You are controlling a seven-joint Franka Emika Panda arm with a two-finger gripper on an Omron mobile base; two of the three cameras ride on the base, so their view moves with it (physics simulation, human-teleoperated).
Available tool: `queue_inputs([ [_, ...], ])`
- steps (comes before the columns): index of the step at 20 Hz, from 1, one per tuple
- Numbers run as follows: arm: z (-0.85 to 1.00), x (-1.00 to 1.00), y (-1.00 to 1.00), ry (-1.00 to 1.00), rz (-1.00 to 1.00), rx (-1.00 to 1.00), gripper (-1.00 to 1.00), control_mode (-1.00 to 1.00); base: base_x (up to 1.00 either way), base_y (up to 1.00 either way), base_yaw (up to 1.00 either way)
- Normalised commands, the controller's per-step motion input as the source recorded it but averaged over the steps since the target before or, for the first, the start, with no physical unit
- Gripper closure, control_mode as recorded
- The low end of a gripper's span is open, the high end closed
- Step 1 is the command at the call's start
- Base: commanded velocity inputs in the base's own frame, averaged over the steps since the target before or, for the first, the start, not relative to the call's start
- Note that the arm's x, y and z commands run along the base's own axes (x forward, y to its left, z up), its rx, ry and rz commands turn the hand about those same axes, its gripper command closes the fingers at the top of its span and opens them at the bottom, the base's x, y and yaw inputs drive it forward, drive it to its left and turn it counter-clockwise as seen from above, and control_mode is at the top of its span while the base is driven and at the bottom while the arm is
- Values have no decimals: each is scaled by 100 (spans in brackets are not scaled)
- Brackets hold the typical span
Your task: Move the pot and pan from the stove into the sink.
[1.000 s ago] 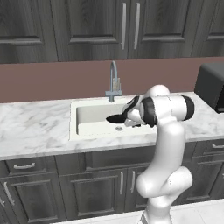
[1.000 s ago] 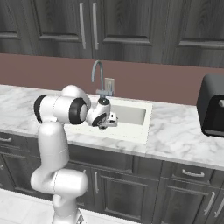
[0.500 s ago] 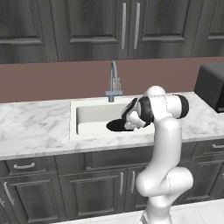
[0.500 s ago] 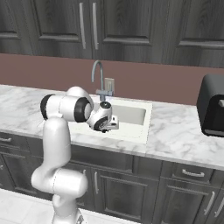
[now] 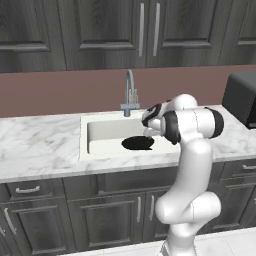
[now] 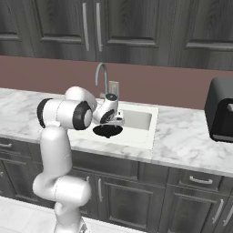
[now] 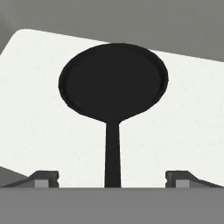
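Observation:
The black pan (image 5: 137, 143) (image 6: 107, 131) lies flat on the floor of the white sink (image 5: 105, 132) (image 6: 139, 119), near its middle from left to right. In the hand view the pan (image 7: 113, 83) fills the middle, its long thin handle running down between my fingertips (image 7: 43, 177). My gripper (image 5: 148, 131) (image 6: 113, 122) (image 7: 112, 177) hangs just above the handle's end, open, its jaws standing wide on either side without touching it. The pot and the stove are out of view.
A curved silver faucet (image 5: 130, 92) (image 6: 101, 75) rises behind the basin. White marble counter (image 5: 40, 145) (image 6: 186, 141) runs to both sides. A dark box-shaped appliance (image 5: 242, 97) (image 6: 223, 109) stands on the counter at the right.
The gripper carried the pan down into the sink and then opened. The pan now lies on the basin floor, let go.

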Motion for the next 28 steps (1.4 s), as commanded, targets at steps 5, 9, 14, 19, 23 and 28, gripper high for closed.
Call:
queue_inputs([
  [5,91,-8,0,10,0,0,-100,-100,0,0,0],
  [9,48,-78,-14,4,2,0,-100,-100,0,0,0],
  [14,31,-100,-27,-1,6,0,-100,-100,0,0,0],
  [19,30,-100,-27,-3,6,0,-100,-100,0,0,0],
  [23,46,-100,-18,-2,6,0,-100,-100,0,0,0],
  [28,57,-100,-5,-5,6,0,-100,-100,0,0,0],
])
